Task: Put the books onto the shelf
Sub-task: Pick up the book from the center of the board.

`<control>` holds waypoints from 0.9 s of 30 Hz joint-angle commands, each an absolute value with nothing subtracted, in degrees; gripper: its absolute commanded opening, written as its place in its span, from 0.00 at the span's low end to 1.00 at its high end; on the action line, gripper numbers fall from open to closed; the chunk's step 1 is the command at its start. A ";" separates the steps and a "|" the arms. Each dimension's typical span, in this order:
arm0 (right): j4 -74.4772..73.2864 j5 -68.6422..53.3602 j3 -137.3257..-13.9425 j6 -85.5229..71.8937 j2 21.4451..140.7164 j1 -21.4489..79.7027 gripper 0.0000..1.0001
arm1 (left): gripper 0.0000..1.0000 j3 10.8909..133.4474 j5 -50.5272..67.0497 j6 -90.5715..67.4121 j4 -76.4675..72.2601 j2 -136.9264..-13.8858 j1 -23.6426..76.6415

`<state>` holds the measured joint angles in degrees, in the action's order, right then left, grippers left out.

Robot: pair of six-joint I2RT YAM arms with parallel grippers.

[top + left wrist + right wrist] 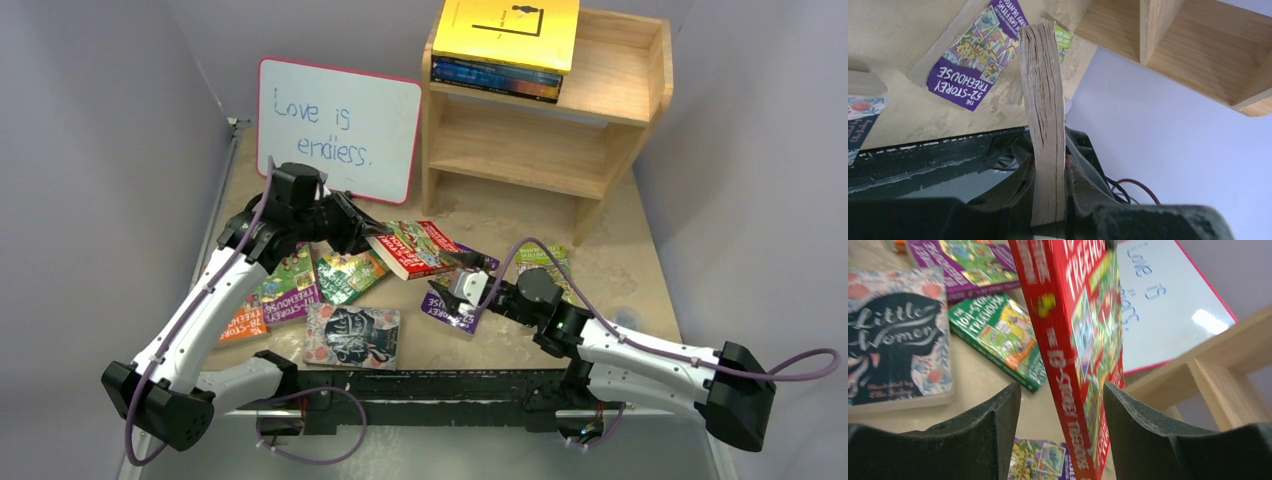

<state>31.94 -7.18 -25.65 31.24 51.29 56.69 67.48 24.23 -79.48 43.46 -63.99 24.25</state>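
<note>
Left gripper [362, 236] clenched on the red book [418, 248]; its wrist view shows the page edge [1044, 125] pinched upright between both fingers. The book hangs tilted above the table [500, 215], roughly centre of the overhead view.

Right gripper [452, 285] at 5 o'clock from the red book, fingers [973, 440] spread, the red spine [1058, 340] standing between them; whether either finger touches it, I cannot tell.

Shelf [620, 90] at 1 o'clock, back right. Yellow book [510, 30] lies on a dark blue stack [495, 78] on its top tier.

Whiteboard [335, 125] at 11 o'clock, leaning beside the shelf.

Loose on the table: purple book [440, 310] under the right gripper, green book [350, 275], floral "Little Women" [352, 335] at 7 o'clock, orange book [243, 325] far left.
</note>
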 commanded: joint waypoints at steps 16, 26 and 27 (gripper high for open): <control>44.07 -2.22 -25.11 38.66 54.55 57.09 0.19 | 0.00 69.91 29.01 -83.37 42.19 -59.60 23.73; 43.80 3.07 -23.96 33.15 51.13 57.04 0.00 | 0.55 76.65 14.49 -72.87 46.41 -60.07 23.57; 43.78 5.14 -23.60 32.38 50.34 57.04 0.00 | 0.56 78.27 10.80 -70.71 47.31 -60.18 23.56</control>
